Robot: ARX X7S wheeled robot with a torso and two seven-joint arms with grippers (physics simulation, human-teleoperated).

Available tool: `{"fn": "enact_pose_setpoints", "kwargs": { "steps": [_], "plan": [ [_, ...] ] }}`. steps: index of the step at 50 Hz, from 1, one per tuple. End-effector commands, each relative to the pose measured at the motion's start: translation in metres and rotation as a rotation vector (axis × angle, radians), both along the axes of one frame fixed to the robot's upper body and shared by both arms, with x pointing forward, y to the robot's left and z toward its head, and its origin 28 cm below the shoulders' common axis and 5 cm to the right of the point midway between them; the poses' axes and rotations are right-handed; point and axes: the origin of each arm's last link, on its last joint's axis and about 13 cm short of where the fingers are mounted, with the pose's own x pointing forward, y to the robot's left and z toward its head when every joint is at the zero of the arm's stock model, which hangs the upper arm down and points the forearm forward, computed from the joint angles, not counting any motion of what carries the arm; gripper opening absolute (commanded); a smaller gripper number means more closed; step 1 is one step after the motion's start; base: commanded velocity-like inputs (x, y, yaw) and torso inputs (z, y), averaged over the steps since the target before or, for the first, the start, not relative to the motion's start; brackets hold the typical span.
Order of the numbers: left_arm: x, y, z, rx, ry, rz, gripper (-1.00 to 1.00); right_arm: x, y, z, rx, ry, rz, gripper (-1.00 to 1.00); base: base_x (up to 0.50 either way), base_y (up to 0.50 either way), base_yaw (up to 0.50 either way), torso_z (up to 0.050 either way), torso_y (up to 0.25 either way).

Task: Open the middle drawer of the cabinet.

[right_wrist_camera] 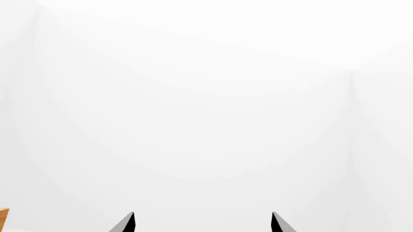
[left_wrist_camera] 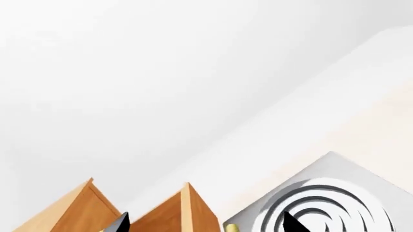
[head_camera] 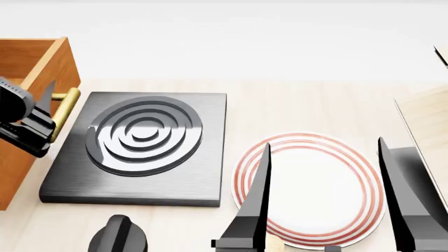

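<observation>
A: Where do we have room to move?

B: In our head view the cabinet (head_camera: 28, 94) fills the far left edge, with a drawer (head_camera: 39, 60) pulled out as an open-topped box, its brass handle (head_camera: 64, 113) facing the black burner plate (head_camera: 144, 147). We cannot tell from here whether it is the middle drawer. The burner plate lies just beside the cabinet; the red-ringed plate (head_camera: 311, 186) lies to its right on the pale table (head_camera: 301, 105), which is bare behind both. A light wooden panel (head_camera: 427, 123) closes the right edge.

A: And our jaws?

B: Our left gripper (head_camera: 46, 118) sits at the handle, dark fingers on either side of the bar, spread wide and not gripping it. Our right gripper (head_camera: 326, 194) hangs over the red-ringed plate, fingers spread wide apart, holding nothing.

A: Counts?

B: One drawer pulled out, one brass handle, one burner plate, one red-ringed plate, one black knob (head_camera: 119, 236) near the bottom edge.
</observation>
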Motion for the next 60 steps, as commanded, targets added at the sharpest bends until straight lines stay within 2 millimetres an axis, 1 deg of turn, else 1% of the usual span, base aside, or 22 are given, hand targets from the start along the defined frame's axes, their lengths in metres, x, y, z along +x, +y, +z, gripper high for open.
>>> {"fn": "enact_pose_setpoints", "kwargs": {
  "steps": [1,9,16,17,18,25,33,36,42,43,60],
  "plan": [
    [0.006,-0.005,0.02,-0.106,0.059,-0.041,1.0,0.0,-0.003,0.001,-0.001,0.003,-0.017,1.0,0.0,0.0,0.0,0.0,0.0],
    [0.01,-0.003,0.024,-0.13,0.073,-0.021,1.0,0.0,-0.002,0.001,0.0,0.003,-0.018,1.0,0.0,0.0,0.0,0.0,0.0],
    [0.01,-0.003,0.024,-0.13,0.073,-0.021,1.0,0.0,-0.002,0.001,0.0,0.003,-0.018,1.0,0.0,0.0,0.0,0.0,0.0],
    [0.02,0.001,0.028,-0.18,0.128,0.029,1.0,0.0,-0.002,0.0,-0.001,0.002,-0.017,1.0,0.0,0.0,0.0,0.0,0.0],
    [0.021,0.001,0.029,-0.208,0.158,0.025,1.0,0.0,-0.002,0.0,-0.001,0.003,-0.017,1.0,0.0,0.0,0.0,0.0,0.0],
    [0.026,0.004,0.029,-0.197,0.154,0.052,1.0,0.0,-0.002,0.0,-0.002,0.005,-0.017,1.0,0.0,0.0,0.0,0.0,0.0],
    [0.029,0.006,0.031,-0.246,0.186,0.069,1.0,0.0,-0.002,0.0,-0.003,0.004,-0.016,1.0,0.0,0.0,0.0,0.0,0.0],
    [0.03,0.006,0.032,-0.3,0.231,0.061,1.0,0.0,-0.002,0.0,-0.003,0.004,-0.016,1.0,0.0,0.0,0.0,0.0,0.0],
    [0.031,0.007,0.032,-0.344,0.272,0.056,1.0,0.0,-0.002,0.0,-0.003,0.005,-0.016,1.0,0.0,0.0,0.0,0.0,0.0],
    [0.031,0.007,0.032,-0.382,0.298,0.033,1.0,0.0,-0.002,0.0,-0.004,0.005,-0.016,1.0,0.0,0.0,0.0,0.0,0.0],
    [0.035,0.01,0.03,-0.415,0.331,0.059,1.0,0.0,-0.002,0.0,-0.004,0.006,-0.016,1.0,0.0,0.0,0.0,0.0,0.0]
  ]
}}
